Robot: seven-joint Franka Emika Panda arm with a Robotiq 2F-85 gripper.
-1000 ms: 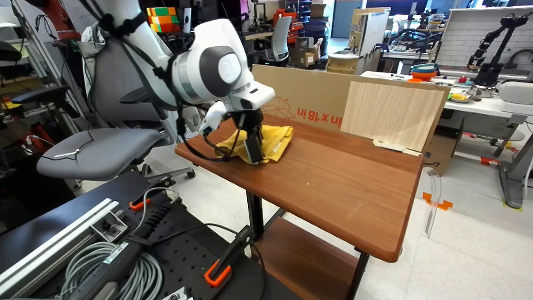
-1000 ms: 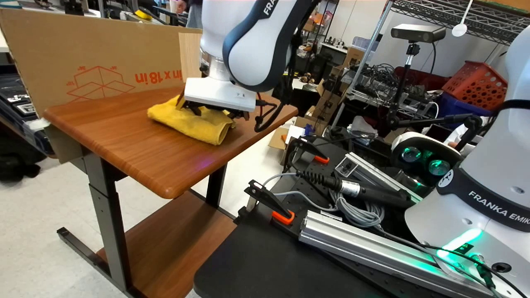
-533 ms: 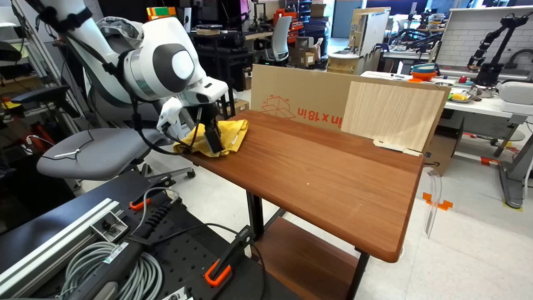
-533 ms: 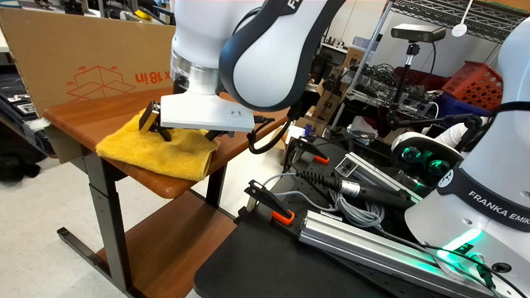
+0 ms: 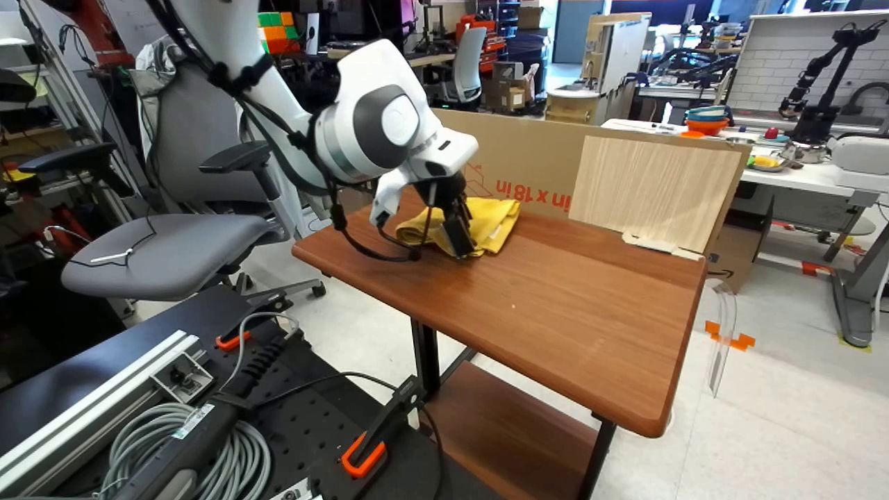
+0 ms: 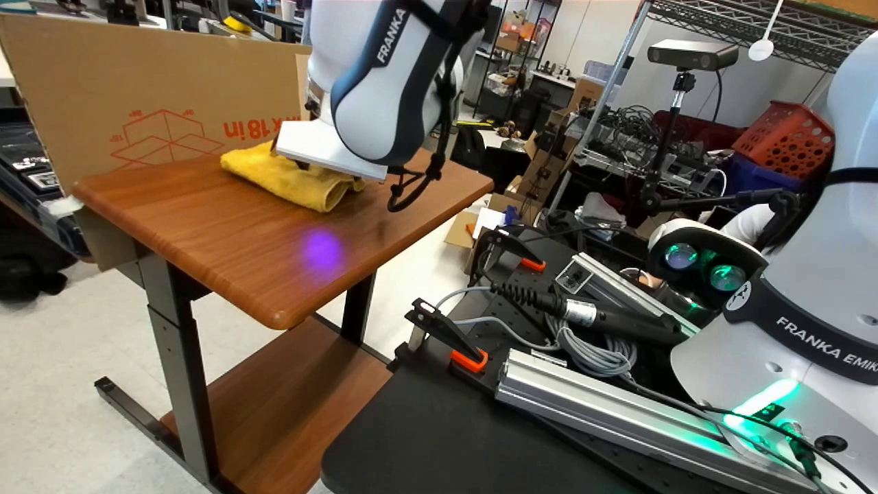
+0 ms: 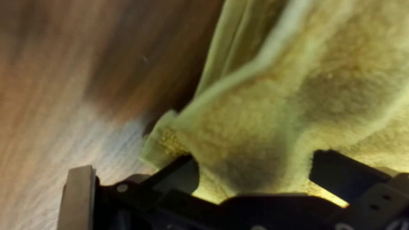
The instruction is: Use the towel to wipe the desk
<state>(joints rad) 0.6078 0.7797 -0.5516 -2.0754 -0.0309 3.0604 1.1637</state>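
The yellow towel (image 5: 498, 219) lies folded and bunched on the brown wooden desk (image 5: 583, 298), towards the cardboard side. It also shows in an exterior view (image 6: 278, 177) and fills much of the wrist view (image 7: 243, 105). My gripper (image 7: 254, 164) points down into the towel and is open around a thick bunch of it. Dark fingers (image 7: 182, 174) stand on both sides of the bunch, touching it. The gripper (image 5: 455, 229) sits low over the desk. The fingers' tips are partly hidden by towel.
A cardboard sheet (image 5: 517, 156) stands along the desk's far edge, with a light wood board (image 5: 653, 187) against it. A grey chair (image 5: 167, 243) is beside the desk's end. A black bench (image 6: 411, 439) with clamps and cables stands in front. A tiny pale speck (image 5: 513, 306) lies on the desk.
The gripper and towel first moved to the desk's end near the chair. They then came back together, past where they started, towards the middle and the cardboard side.
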